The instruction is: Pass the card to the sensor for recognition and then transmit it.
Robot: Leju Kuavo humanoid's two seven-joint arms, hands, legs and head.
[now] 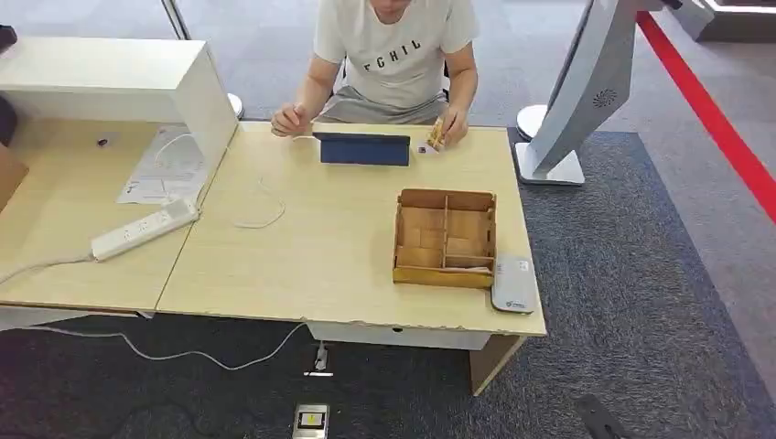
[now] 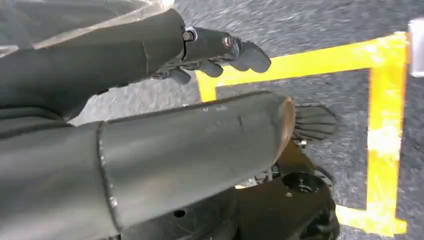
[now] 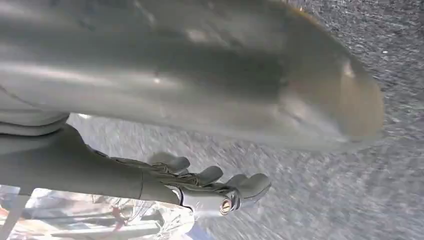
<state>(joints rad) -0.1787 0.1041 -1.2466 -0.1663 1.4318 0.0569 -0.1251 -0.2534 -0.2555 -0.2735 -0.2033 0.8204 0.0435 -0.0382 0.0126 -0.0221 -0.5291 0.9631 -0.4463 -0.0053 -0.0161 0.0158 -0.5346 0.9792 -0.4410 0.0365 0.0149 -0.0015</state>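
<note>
On table's (image 1: 302, 265) far edge, cards (image 1: 436, 134) held in seated person's hand (image 1: 450, 128). Near right, wooden divided box (image 1: 445, 238) beside grey sensor (image 1: 513, 283). Below table level, left hand (image 2: 215, 55) and right hand (image 3: 210, 187) hanging over carpet, fingers apart, holding nothing.

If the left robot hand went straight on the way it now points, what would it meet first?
Probably the floor: the left robot hand hangs empty above grey carpet with yellow tape, though depth is unclear.
</note>
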